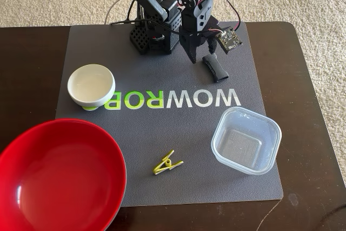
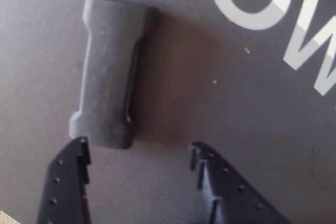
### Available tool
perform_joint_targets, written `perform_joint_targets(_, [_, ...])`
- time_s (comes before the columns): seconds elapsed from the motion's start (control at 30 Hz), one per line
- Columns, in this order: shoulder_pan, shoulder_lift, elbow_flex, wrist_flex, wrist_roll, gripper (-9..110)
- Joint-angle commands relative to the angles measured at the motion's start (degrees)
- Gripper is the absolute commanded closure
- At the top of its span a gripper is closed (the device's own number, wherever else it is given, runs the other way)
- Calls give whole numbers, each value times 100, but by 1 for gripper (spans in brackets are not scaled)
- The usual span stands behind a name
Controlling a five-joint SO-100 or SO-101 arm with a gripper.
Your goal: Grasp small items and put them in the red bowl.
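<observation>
The red bowl [image 1: 59,179], small white bowl [image 1: 91,85] and clear container [image 1: 246,140] hold nothing. The end effector [image 2: 139,150] gapes wide, one fingertip just touching the black clip [image 2: 107,72] lying on the mat [image 1: 162,150].

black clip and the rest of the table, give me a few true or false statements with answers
1. The red bowl is empty. True.
2. The gripper is shut on the black clip. False: in the wrist view its fingers stand apart, and the clip lies on the mat just beyond the tips.
3. The clothespin lies inside the clear container. False: it lies on the mat, to the left of the container in the fixed view.
4. The white bowl sits on the mat, above the red bowl in the fixed view. True.
5. The clear container holds the black clip. False: the container is empty.
</observation>
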Motion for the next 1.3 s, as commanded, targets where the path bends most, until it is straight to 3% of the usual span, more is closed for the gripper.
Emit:
perform_joint_targets(0.0, [-264,-149,9,-396,-396,75])
perform_joint_targets(0.23, [-316,-1811,-554,-1406,-1081,74])
perform_joint_targets(0.43, [-325,-2944,-1283,-1503,-1450,74])
perform_joint_targets(0.63, [396,-2856,-1063,-1292,-1415,78])
perform_joint_targets(0.83, [1160,-2566,-817,-1239,-1301,101])
perform_joint_targets(1.03, [1459,-2531,-835,-1230,-1336,101])
perform_joint_targets(1.27, [3067,-976,-1529,-413,-1213,101])
